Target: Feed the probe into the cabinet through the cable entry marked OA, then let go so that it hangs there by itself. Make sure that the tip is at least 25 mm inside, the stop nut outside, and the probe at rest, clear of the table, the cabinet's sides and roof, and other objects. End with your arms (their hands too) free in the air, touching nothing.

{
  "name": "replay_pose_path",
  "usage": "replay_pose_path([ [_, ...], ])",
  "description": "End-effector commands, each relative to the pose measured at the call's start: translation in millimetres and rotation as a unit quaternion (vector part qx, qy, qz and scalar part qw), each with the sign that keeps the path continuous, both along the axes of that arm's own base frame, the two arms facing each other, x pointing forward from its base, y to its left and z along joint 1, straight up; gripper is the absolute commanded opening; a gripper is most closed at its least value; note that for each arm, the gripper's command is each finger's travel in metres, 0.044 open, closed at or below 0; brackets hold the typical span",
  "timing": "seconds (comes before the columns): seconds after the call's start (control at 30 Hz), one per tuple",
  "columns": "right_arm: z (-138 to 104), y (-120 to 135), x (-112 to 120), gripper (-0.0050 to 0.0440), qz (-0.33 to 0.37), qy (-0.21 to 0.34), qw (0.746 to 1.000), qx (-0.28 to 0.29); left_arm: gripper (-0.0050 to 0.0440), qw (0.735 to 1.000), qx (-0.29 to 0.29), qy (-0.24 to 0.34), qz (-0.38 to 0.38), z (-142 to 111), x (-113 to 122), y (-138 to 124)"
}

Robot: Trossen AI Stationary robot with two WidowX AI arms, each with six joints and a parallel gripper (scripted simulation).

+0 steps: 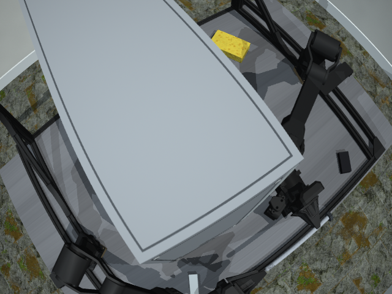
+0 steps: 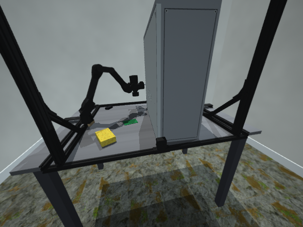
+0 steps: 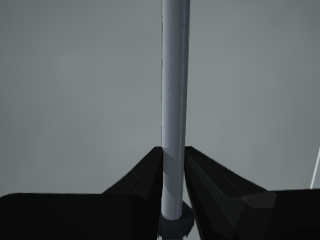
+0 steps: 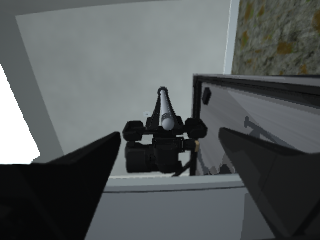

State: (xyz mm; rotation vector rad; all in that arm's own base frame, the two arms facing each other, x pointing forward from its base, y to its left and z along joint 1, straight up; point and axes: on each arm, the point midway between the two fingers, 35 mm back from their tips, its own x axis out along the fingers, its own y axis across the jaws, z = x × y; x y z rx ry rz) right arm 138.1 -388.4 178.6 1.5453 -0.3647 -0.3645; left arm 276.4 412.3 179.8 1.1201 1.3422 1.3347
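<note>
The probe (image 1: 296,244) (image 3: 175,75) (image 4: 166,111) is a slim pale rod with a dark collar at one end. My left gripper (image 1: 317,225) (image 3: 172,154) is shut on it near the collar, in the air beyond the cabinet's near end in the top view. My right gripper is open and empty. In the right wrist view the probe's free end shows between its fingers, pointing towards that camera. The tall grey cabinet (image 1: 164,110) (image 2: 187,73) (image 4: 170,215) stands on the table. Small marks show on its side in the exterior view. The OA label cannot be read in any view.
A yellow sponge (image 1: 231,45) (image 2: 105,136) and a small black block (image 1: 343,162) (image 2: 109,107) lie on the table. A green patch (image 2: 130,121) is beside the cabinet. A pale bar (image 1: 193,283) shows at the top view's bottom edge. Black frame beams surround the table.
</note>
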Motion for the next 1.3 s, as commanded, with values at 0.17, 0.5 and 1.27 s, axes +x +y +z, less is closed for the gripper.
replay_pose_path([
  [0.17, 1, -7, 9, 0.044, 0.0, 0.001, 1.0, -0.003, 0.0, 1.0, 0.002, -0.001, 0.002, 1, 0, 0],
  [0.5, 0, -13, 22, 0.044, 0.0, 0.001, 1.0, -0.003, 0.0, 1.0, 0.002, -0.001, 0.002, 1, 0, 0],
  [1.27, 0, -25, 46, 0.044, 0.0, 0.001, 1.0, -0.003, 0.0, 1.0, 0.002, -0.001, 0.002, 1, 0, 0],
])
